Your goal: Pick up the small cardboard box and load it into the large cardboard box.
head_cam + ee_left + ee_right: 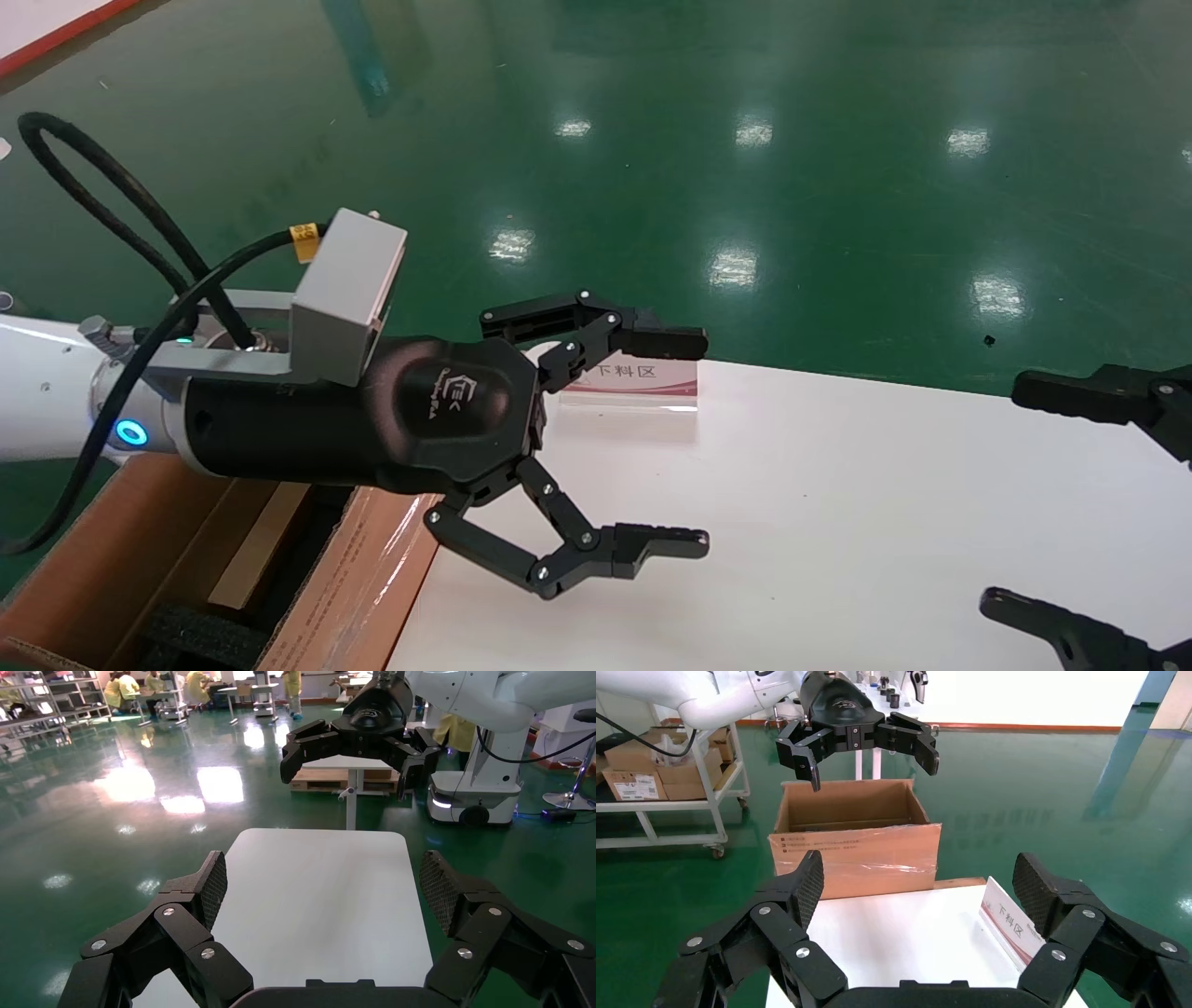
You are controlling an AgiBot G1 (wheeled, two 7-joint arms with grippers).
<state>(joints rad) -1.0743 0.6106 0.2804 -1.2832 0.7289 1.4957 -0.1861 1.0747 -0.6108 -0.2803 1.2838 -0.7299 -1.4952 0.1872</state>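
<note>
The large cardboard box (84,568) stands open on the floor at the white table's (838,513) left end, with black foam (200,634) inside and glossy tape on the flap facing the table (856,857). A slim pale tan edge (256,550) shows inside it; I cannot tell whether this is the small cardboard box. My left gripper (704,441) hangs open and empty over the table's left edge, just past the box. My right gripper (1004,494) is open and empty at the table's right end.
A small sign with red trim (643,377) stands at the table's far edge near the left gripper. Green floor surrounds the table. A white cart with cartons (659,776) stands beyond the large box.
</note>
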